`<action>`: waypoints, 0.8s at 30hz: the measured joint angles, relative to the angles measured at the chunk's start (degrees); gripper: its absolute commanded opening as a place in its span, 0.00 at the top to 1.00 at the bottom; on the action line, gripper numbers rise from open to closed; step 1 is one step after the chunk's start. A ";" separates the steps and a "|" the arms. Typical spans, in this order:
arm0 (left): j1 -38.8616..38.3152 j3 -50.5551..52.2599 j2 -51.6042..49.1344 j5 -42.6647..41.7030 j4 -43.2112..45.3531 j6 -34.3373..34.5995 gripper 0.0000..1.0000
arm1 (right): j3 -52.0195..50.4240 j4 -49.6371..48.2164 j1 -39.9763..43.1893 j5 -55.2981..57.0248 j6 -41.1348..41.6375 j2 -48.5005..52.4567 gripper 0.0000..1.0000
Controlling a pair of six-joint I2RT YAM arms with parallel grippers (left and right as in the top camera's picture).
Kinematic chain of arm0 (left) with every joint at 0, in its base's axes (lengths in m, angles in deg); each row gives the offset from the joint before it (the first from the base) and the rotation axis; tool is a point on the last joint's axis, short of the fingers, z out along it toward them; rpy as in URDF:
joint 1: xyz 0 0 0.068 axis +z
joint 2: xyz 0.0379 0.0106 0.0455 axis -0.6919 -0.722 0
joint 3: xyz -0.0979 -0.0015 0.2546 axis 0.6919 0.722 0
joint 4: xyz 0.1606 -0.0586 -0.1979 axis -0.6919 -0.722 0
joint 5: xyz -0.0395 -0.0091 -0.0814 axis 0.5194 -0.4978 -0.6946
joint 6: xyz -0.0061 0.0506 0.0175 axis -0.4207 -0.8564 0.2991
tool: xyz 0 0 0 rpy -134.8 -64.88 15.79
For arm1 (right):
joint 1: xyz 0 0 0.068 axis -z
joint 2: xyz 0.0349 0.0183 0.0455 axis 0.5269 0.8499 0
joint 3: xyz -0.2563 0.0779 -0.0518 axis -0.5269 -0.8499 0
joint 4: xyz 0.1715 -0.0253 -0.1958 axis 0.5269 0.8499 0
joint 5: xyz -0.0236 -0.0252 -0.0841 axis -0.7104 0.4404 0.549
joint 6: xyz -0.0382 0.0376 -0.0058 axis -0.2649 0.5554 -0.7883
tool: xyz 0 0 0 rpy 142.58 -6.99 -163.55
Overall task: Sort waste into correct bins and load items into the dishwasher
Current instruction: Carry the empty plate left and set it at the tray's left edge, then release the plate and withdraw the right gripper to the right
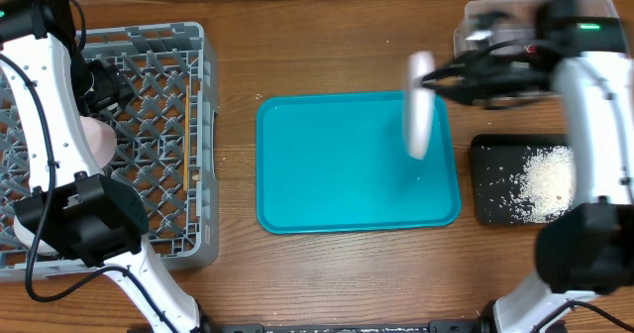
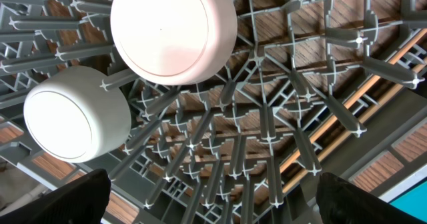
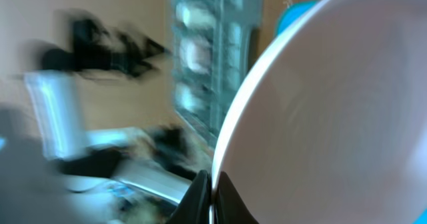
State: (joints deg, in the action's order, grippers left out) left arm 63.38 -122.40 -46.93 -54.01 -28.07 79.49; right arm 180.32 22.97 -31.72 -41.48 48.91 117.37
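Above teal tray (image 1: pixel 332 169), plate (image 1: pixel 419 107) gripped edge-on

My right wrist view is badly blurred, and the large white plate (image 3: pixel 333 117) runs off its right edge. Overhead, the right arm (image 1: pixel 594 105) hides most of the clear tub (image 1: pixel 474 26). The left arm (image 1: pixel 45 95) covers part of a bowl (image 1: pixel 101 143) in the dish rack (image 1: pixel 158 95).

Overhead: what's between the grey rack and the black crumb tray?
Overhead view: the teal tray lies there; the right tool holds the white plate on edge above its right part.
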 measured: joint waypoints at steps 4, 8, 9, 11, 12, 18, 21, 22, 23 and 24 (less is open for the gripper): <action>0.00 0.00 0.00 0.00 0.00 0.00 0.00 | -0.09 -10.03 -15.50 17.92 13.66 0.00 0.96; 0.00 0.00 0.00 0.02 0.02 0.00 0.00 | -0.13 -17.40 -29.05 32.11 24.06 0.00 0.92; 0.00 0.00 0.00 0.02 0.00 0.00 0.00 | -0.13 -18.67 -32.76 36.22 26.93 0.00 0.91; 0.00 0.00 0.00 0.00 0.07 0.00 0.00 | -0.13 -19.45 -38.53 43.56 31.87 0.00 0.91; 0.00 0.00 0.00 0.02 0.02 0.00 0.00 | -0.13 -19.47 -41.13 47.15 34.56 0.00 0.91; 0.00 0.00 0.00 0.02 0.02 0.00 0.00 | -0.13 -19.50 -47.45 59.82 42.36 1.22 0.83; 0.00 0.00 0.00 0.04 0.02 0.00 0.00 | -0.13 -19.21 -47.56 63.19 43.95 3.02 0.74; 0.00 0.00 0.00 0.02 0.02 0.00 0.00 | -0.13 -18.86 -47.41 64.11 44.48 3.65 0.72; 0.00 0.00 0.00 0.02 0.02 0.00 0.00 | -0.13 -18.51 -47.36 64.76 44.83 4.11 0.71; 0.00 0.00 0.00 0.02 0.02 0.00 0.00 | -0.13 -18.29 -47.34 65.00 45.00 4.39 0.69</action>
State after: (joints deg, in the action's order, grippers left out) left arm 63.38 -122.40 -46.93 -53.99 -28.05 79.49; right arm 180.19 4.67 -79.06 23.52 93.91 121.76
